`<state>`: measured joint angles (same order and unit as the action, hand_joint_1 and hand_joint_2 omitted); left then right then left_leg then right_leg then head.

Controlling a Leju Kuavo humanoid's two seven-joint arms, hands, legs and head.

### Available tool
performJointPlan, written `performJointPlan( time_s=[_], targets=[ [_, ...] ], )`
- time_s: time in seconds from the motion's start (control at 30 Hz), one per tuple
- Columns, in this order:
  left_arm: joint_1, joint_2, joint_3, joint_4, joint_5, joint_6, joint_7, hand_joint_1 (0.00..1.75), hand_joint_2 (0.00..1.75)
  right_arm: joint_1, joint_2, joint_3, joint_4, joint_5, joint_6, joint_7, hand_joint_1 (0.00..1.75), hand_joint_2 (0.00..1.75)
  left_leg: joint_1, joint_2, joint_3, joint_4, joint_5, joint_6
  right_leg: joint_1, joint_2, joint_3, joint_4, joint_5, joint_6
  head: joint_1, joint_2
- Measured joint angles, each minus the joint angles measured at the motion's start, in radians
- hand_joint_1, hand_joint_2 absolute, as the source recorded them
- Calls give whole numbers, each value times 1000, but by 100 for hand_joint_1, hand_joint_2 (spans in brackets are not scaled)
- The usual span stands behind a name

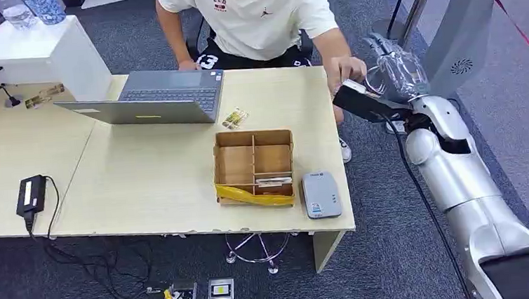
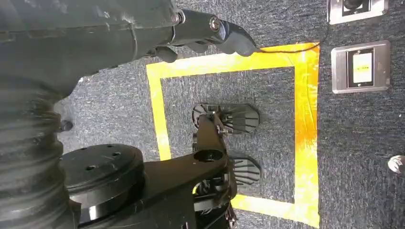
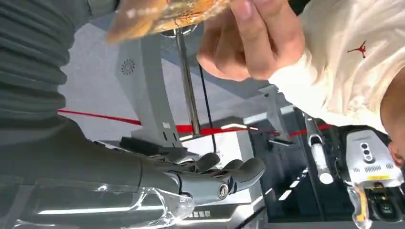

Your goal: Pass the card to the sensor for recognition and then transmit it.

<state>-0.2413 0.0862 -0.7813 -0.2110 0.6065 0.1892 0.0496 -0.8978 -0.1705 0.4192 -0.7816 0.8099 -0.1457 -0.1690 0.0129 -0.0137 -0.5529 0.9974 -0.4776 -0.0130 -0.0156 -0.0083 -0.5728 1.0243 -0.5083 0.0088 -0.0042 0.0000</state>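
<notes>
My right hand [image 1: 395,68] is stretched out past the table's right edge toward a seated person in a white shirt [image 1: 259,12]. Its fingers [image 3: 224,174] lie straight and apart with nothing between them. The person's hand [image 3: 248,40] pinches an orange-yellow card [image 3: 162,14], blurred and close to my wrist camera. In the head view that hand [image 1: 346,68] hovers just left of my right hand. The grey-white sensor [image 1: 320,194] lies flat at the table's front right corner. My left hand [image 2: 210,33] hangs at my side over the floor, holding nothing.
A cardboard divider box [image 1: 254,166] with yellow tape stands left of the sensor, a card [image 1: 273,182] in one compartment. Another card [image 1: 235,118] lies by the open laptop [image 1: 152,97]. A black power adapter [image 1: 31,194] and its cable sit at the left.
</notes>
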Motion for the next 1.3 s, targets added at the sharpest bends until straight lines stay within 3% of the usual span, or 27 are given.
performJointPlan(
  time_s=[0.03, 0.07, 0.13, 0.27, 0.93, 1.3],
  targets=[
    [0, 0, 0, 0, 0, 1, 0, 0, 175, 5, 0, 0, 0, -5, -2, 2, 98, 175, 0, 0, 0, 0, 0, 0, 0, 0, 0, 0, 0, 0, 0, 0],
    [0, 0, 0, 0, 0, 2, 0, 0, 175, 11, 0, 1, 0, -9, -6, 5, 159, 175, 0, 0, 0, 0, 0, 0, 0, 0, 0, 0, 0, 0, 0, 0],
    [0, 0, 0, 0, 0, 8, 0, 0, 175, 27, 2, 2, 0, -15, -11, 10, 157, 175, 0, 0, 0, 0, 0, 0, 0, 0, 0, 0, 0, 0, 0, 0],
    [1, 0, 0, 0, 2, 13, -3, 0, 175, 58, 6, 2, -17, -29, -20, 17, 175, 175, 0, 0, 0, 0, 0, 0, 0, 0, 0, 0, 0, 0, 0, 0],
    [16, 0, 2, 2, 22, 34, -21, 0, 175, 254, 26, -18, -233, -69, -25, 73, 175, 175, 0, 0, 0, 0, 0, 0, 0, 0, 0, 0, 0, 0, 0, 0],
    [17, 0, 2, 2, 14, 37, -21, 0, 175, 399, 40, -13, -246, -10, -68, 81, 175, 175, 0, 0, 0, 0, 0, 0, 0, 0, 0, 0, 0, 0, 0, 0]
  ],
)
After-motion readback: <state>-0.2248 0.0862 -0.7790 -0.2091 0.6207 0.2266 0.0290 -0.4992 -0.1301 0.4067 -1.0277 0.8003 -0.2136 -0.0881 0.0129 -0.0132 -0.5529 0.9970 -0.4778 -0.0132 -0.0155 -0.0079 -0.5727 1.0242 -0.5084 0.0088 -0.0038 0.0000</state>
